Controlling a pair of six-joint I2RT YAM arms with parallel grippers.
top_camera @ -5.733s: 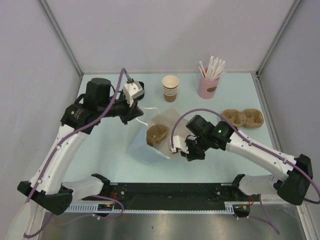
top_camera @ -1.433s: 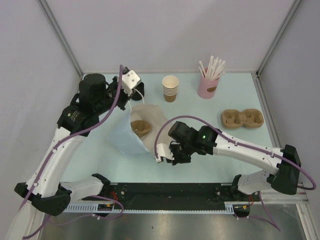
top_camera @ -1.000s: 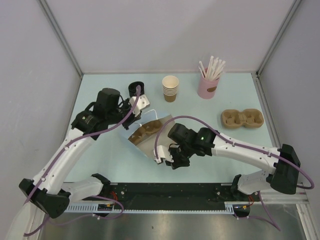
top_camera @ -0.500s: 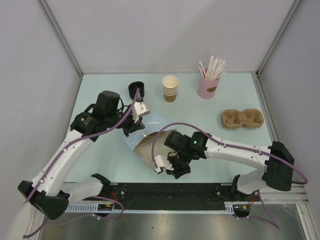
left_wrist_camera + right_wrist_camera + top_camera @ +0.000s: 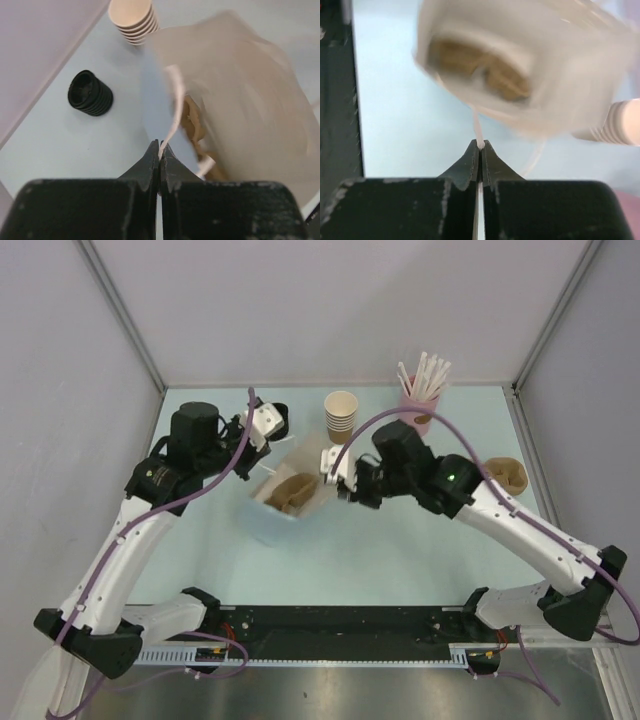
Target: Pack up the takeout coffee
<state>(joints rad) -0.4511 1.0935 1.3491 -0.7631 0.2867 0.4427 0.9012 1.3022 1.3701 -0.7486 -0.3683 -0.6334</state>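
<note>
A white paper bag [image 5: 276, 524] hangs upright between my two grippers, blurred by motion. A brown pulp cup carrier [image 5: 290, 492] sits inside it. My left gripper [image 5: 271, 452] is shut on a thin white bag handle [image 5: 175, 100] at the bag's left rim. In the left wrist view its jaws [image 5: 160, 145] pinch that strip, with the bag [image 5: 240, 100] and carrier [image 5: 192, 120] beyond. My right gripper [image 5: 342, 486] is shut on the opposite handle [image 5: 476, 125]. In the right wrist view its jaws [image 5: 480, 145] pinch it, below the bag [image 5: 560, 50]. The takeout coffee is out of view.
A black ribbed stack [image 5: 278, 415] stands behind the left gripper, also in the left wrist view [image 5: 90, 93]. A stack of lidless brown cups [image 5: 340, 415] and a pink cup of white sticks [image 5: 418, 405] stand at the back. A second brown carrier [image 5: 508, 475] lies right, partly behind my right arm.
My right gripper has swung from the front centre up and back to the bag's right side, pulling its handle. The bag went from tilted to upright. The left gripper shifted slightly back.
</note>
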